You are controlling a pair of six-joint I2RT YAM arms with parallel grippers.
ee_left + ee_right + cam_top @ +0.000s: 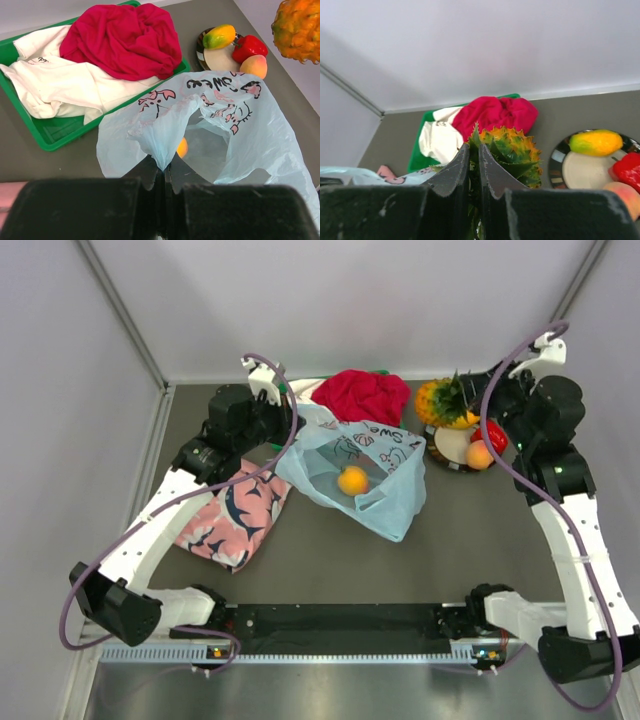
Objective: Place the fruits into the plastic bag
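Overhead, orange fruit [352, 480] inside plastic bag [392, 498], wrist views, left claw [164, 170] pinching bag rim, right claw [474, 156] clamped on pineapple [514, 147]

Green tray [55, 137] set at far edge of table [330, 570]; red cloth [125, 40] heaped over white cloth [50, 85] in it. Pink shark-print cloth [235, 515] laid flat, left side. Dark-rimmed plate [222, 59] noted far right.

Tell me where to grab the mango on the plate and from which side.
Likely best: take the mango across its narrow middle, coming from above. It lies on its side at the rim of the plate, long and rounded, and the red pepper crowds one end.
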